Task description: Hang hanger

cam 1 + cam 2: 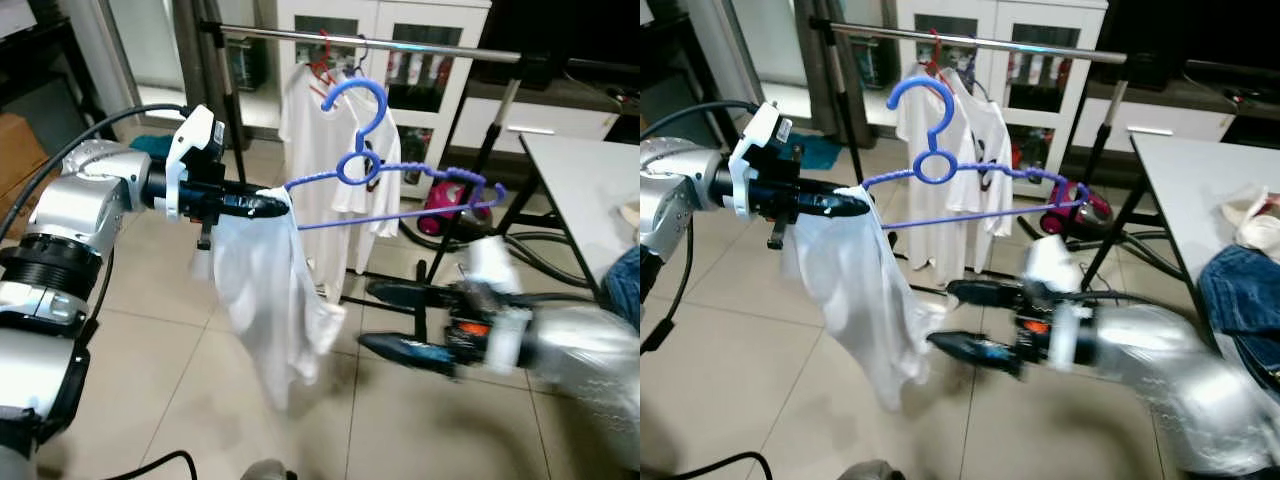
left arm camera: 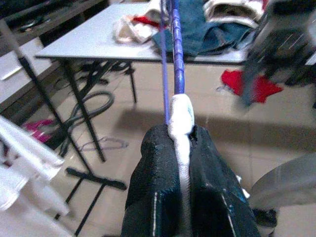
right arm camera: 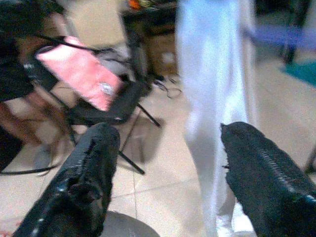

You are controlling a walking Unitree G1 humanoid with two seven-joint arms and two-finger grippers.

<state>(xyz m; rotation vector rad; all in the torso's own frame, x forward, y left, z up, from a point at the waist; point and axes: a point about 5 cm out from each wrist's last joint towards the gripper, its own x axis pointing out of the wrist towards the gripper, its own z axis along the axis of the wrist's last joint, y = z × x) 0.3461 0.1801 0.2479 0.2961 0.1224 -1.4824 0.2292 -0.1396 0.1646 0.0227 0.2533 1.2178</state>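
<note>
From the left eye you see your left gripper [image 1: 268, 205] pinching one end of the blue hanger [image 1: 400, 185], clamped over a fold of the white shirt [image 1: 265, 290] that droops from that end. The hanger looks light and thin, likely to swing and twist when held by one tip, and the shirt is soft dead weight pulling that side down. I'd steady it near the hook [image 1: 355, 100] before lifting. The hook floats just below the rail [image 1: 400, 42], not yet over it. White garments [image 1: 315, 150] already hang there, so aim beside them.

From the right eye, your right gripper [image 1: 975, 320] hangs low under the hanger, blurred, fingers spread and empty. The table [image 1: 1180, 190] sits close on your right with jeans [image 1: 1245, 290] on it.

In the left wrist view, the fingers [image 2: 158, 187] press tight on white cloth, and the blue bar runs straight out.

In the right wrist view, the fingers [image 3: 84, 182] gape wide, the shirt hanging just ahead between them. A black chair [image 3: 116, 106] stands beyond.
</note>
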